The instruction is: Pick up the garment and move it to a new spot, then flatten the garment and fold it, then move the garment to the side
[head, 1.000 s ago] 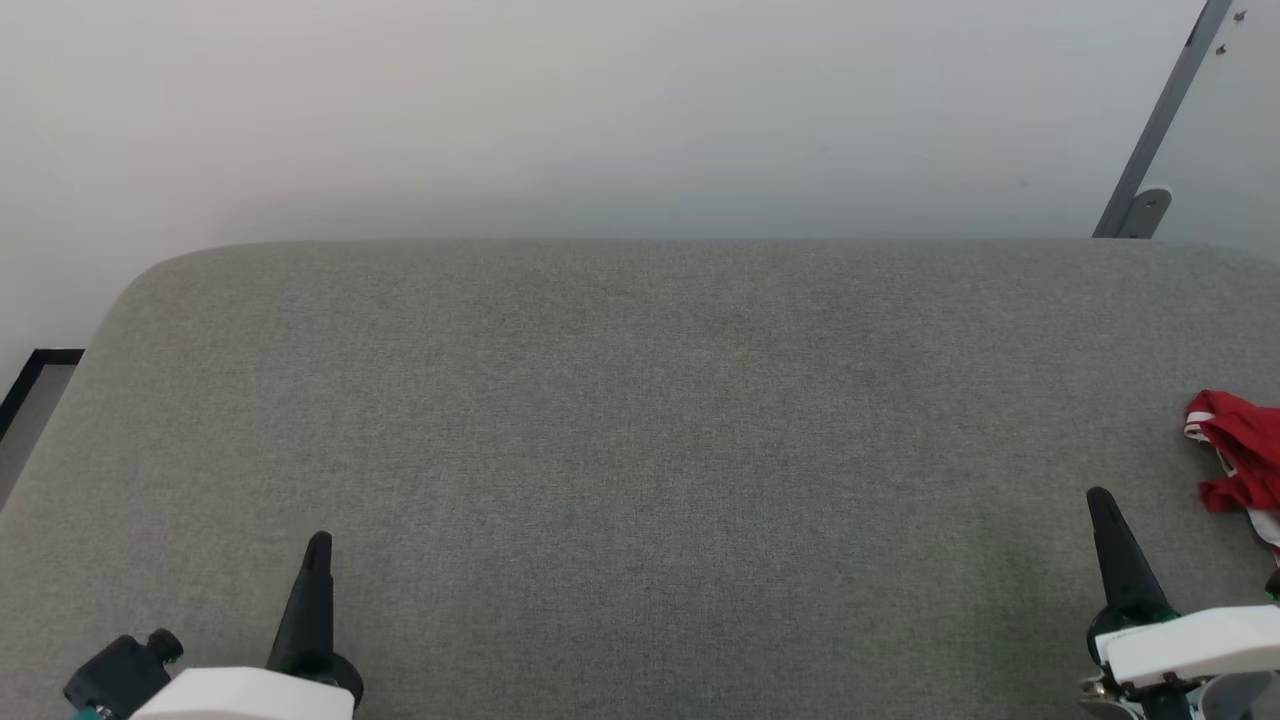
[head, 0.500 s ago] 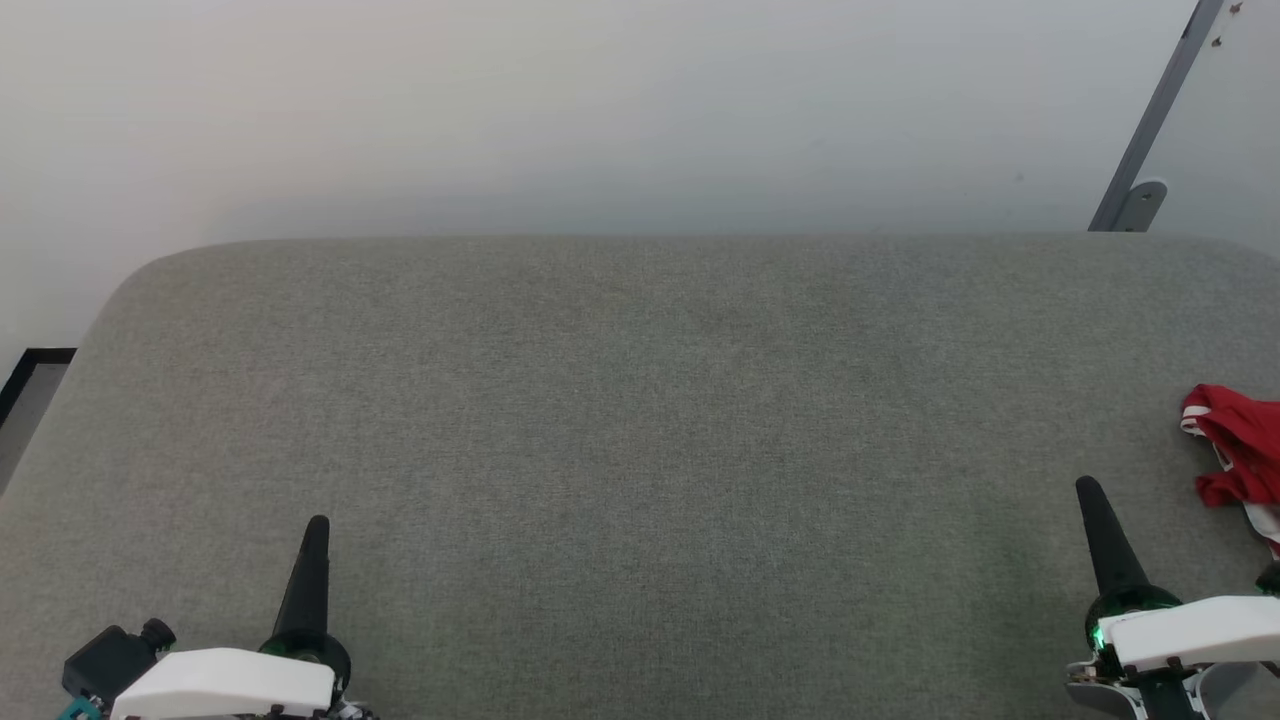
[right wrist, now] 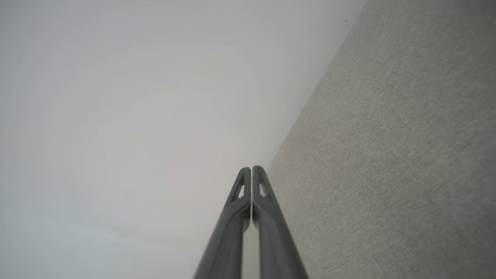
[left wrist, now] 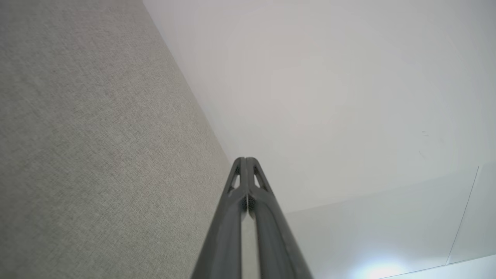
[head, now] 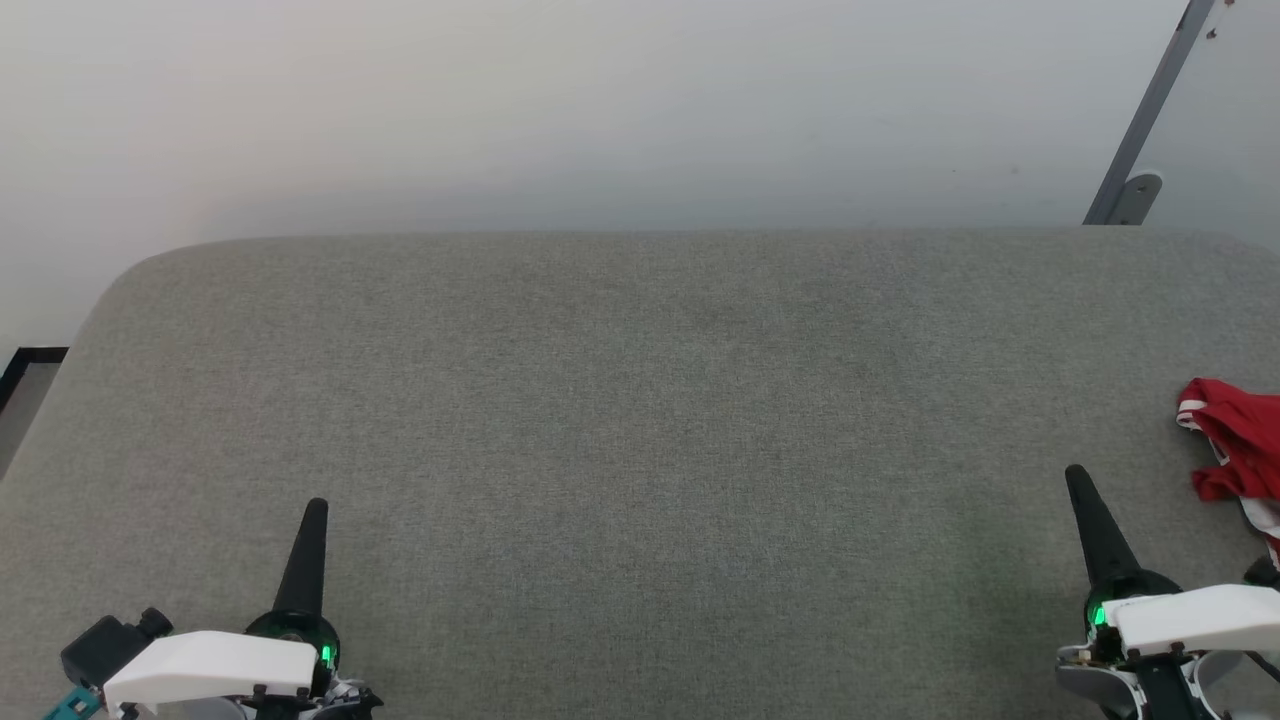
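The left gripper (head: 314, 512) at lower left and the right gripper (head: 1080, 485) at lower right each have their two dark fingers pressed together, pinching nothing. Both point across the grey fabric surface (head: 640, 400). A little beyond and to the right of the right gripper, apart from it, lies the garment (head: 1235, 435). It is red with striped trim, seemingly bunched up, and cut off by the picture's edge. Farthest are the pale wall (head: 600, 110) and a slanted grey metal bar (head: 1142, 125).
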